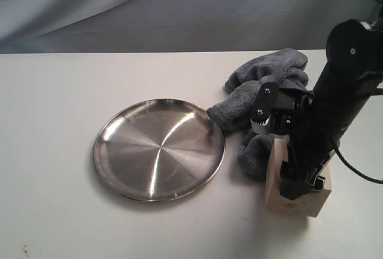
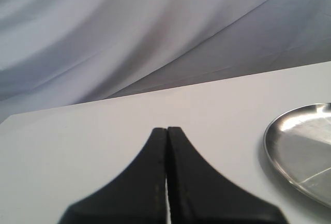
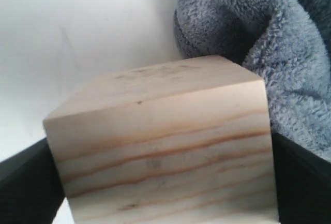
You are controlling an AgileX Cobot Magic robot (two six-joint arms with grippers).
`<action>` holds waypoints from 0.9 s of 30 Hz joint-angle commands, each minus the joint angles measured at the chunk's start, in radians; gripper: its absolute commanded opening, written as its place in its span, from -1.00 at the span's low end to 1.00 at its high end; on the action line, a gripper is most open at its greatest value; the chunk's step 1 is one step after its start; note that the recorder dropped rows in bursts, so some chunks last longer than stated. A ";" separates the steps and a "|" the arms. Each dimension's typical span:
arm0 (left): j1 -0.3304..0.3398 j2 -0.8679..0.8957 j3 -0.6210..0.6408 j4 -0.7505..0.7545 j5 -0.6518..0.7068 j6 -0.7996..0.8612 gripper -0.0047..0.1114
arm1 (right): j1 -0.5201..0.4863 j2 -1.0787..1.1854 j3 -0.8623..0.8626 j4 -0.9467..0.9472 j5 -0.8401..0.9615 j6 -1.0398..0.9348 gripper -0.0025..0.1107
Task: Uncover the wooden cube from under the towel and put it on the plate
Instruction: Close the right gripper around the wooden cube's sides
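Note:
The pale wooden cube (image 1: 276,172) stands uncovered on the white table, right of the plate, and fills the right wrist view (image 3: 165,131). My right gripper (image 1: 302,187) (image 3: 165,185) is shut on it, with one black finger (image 3: 26,188) pressed against each side face. The grey-blue towel (image 1: 263,76) (image 3: 279,53) lies crumpled just behind the cube, touching it. The round silver plate (image 1: 158,148) (image 2: 305,151) sits empty mid-table. My left gripper (image 2: 167,131) is shut on nothing, over bare table left of the plate; the exterior view does not show it.
The white table (image 1: 60,91) runs back to a grey cloth backdrop (image 1: 179,8). A black cable (image 1: 359,172) loops off the right arm near the table's right edge.

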 commanded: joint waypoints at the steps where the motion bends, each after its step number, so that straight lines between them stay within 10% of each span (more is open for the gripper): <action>1: 0.001 -0.003 0.000 -0.006 -0.011 -0.004 -0.92 | -0.002 0.011 -0.003 0.033 0.030 -0.003 -0.96; 8: 0.001 -0.003 0.000 -0.006 -0.011 -0.004 -0.92 | -0.002 0.011 -0.003 0.057 0.030 -0.003 -0.90; 18: 0.001 -0.003 0.000 -0.006 -0.011 -0.004 -0.92 | -0.002 0.011 -0.003 0.102 0.008 -0.003 0.23; 27: 0.001 -0.003 0.000 -0.006 -0.011 -0.004 -0.92 | -0.002 0.011 -0.003 0.101 0.037 0.049 0.61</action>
